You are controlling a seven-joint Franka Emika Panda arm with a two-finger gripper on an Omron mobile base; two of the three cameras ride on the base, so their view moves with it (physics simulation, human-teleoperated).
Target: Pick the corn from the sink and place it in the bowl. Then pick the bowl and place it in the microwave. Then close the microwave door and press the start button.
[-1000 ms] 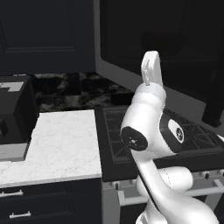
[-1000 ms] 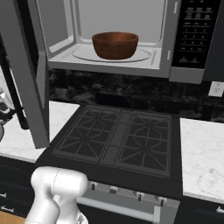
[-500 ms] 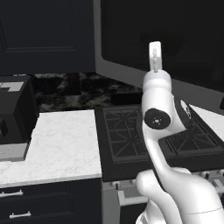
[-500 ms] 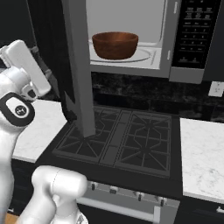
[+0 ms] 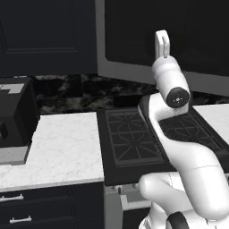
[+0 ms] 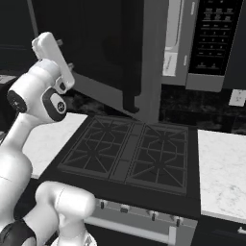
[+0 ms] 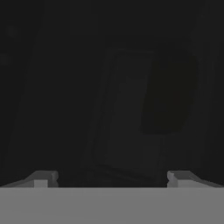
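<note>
The microwave door (image 6: 101, 43) stands nearly shut, and its grey edge covers most of the opening. Its dark bar handle (image 6: 130, 98) hangs near the lower end of that edge. A thin strip of pale interior shows beside the microwave (image 6: 211, 38) control panel. My gripper (image 6: 66, 54) is open and raised against the door's dark glass (image 7: 109, 87), with nothing between the fingers. From the left, the gripper (image 5: 162, 44) stands in front of the door (image 5: 134, 40). The bowl and the corn are hidden behind the door. The sink is out of view.
A black stove (image 6: 129, 153) with grates lies below the microwave. White marble counter (image 5: 58, 147) runs to its left and counter (image 6: 223, 168) to its right. A dark boxy object (image 5: 13, 116) sits at the far left. Dark cabinets (image 5: 44, 36) hang above.
The microwave door has swung from wide open to nearly shut, hiding the bowl. My arm has swept rightward with it, the hand staying against the glass.
</note>
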